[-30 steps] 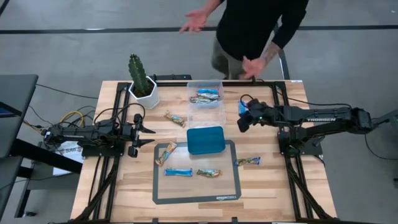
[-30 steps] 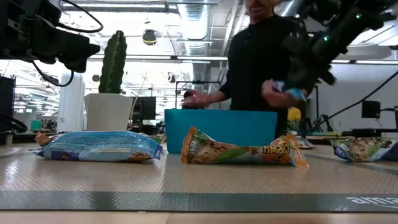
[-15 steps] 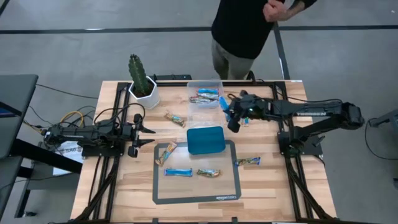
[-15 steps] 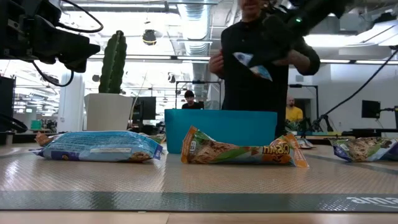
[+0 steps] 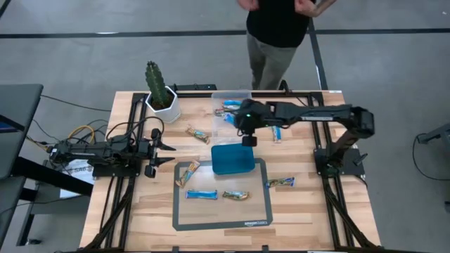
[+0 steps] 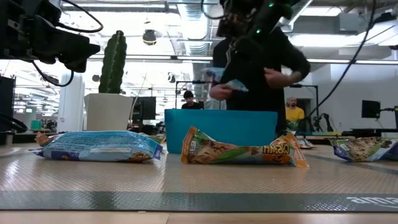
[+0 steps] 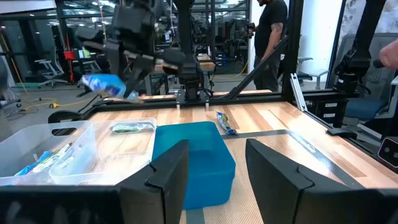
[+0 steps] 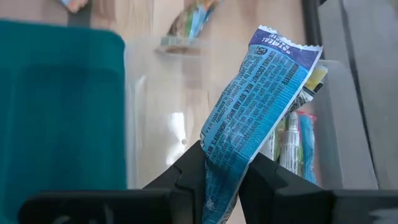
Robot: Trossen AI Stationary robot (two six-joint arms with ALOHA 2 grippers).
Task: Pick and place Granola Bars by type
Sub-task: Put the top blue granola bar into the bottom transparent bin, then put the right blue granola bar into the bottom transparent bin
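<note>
My right gripper (image 8: 225,182) is shut on a blue-and-white granola bar (image 8: 260,106) above the clear plastic box (image 5: 233,118), which holds a few more bars (image 5: 234,106). The held bar also shows in the low view (image 6: 226,84) and the left wrist view (image 7: 107,84). A teal tray (image 5: 233,158) stands just nearer than the box. On and around the grey mat (image 5: 222,223) lie blue (image 5: 202,195) and tan bars (image 5: 236,195), flat on their sides. My left gripper (image 7: 217,180) waits open near the table's left edge (image 5: 156,152). My right gripper pinches the blue bar near one end (image 8: 219,163) between its two fingers (image 8: 194,167). The rest of the wrapper sticks out past the fingertips to its crimped far end (image 8: 283,41). The bar is lifted clear, tilted, over the clear box.
A potted cactus (image 5: 160,95) stands at the far left corner. One blue bar (image 5: 275,133) lies right of the box, a tan one (image 5: 198,133) left of it, another (image 5: 280,183) right of the mat. A person (image 5: 278,31) stands beyond the far edge.
My right gripper has travelled toward the table's left edge, from right of the clear box to above it, carrying the blue bar clear of the table. The person behind the table has moved their hands.
</note>
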